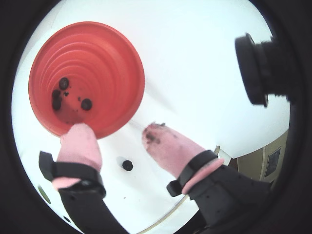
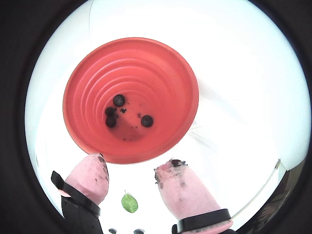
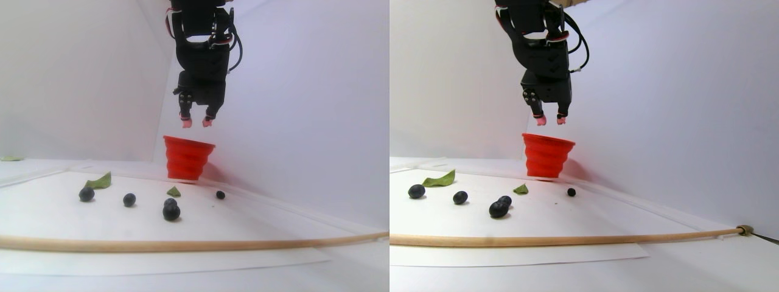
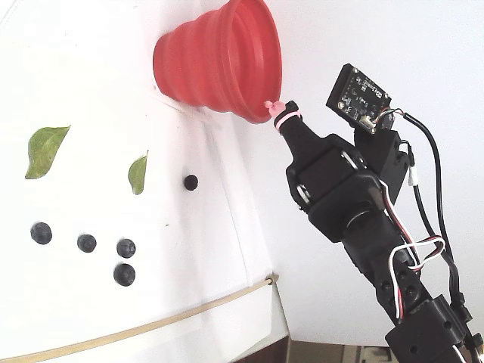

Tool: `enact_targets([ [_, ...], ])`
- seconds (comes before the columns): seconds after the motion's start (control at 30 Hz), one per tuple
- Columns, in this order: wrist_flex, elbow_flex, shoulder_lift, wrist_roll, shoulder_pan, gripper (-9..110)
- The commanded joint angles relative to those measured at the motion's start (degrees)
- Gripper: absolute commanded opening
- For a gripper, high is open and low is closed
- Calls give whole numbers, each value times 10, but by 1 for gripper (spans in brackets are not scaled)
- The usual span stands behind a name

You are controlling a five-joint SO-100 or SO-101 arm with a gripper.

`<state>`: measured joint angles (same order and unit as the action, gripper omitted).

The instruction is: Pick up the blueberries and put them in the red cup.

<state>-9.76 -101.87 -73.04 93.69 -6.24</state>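
Pincer point(image 2: 130, 176) (empty, spread) above red cup point(image 2: 87, 80)

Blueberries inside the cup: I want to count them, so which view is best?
A wrist view, straight down: four blueberries in the red cup. The tilted wrist view is less clear; the stereo and fixed views show none of the berries in it.

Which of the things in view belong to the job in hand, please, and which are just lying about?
Job:
- blueberries in the cup
- blueberries on the table
- red cup
- claw, open above the cup

Lying about:
- two green leaves
- wooden stick
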Motion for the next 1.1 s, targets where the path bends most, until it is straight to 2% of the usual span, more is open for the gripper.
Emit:
enact_targets([
  [0.0, -22, 0, -104, -6, -33, 19],
  [0.6, -33, -54, -121, -25, -67, 19],
  [1.07, -62, -55, -62, -25, -91, 19],
])
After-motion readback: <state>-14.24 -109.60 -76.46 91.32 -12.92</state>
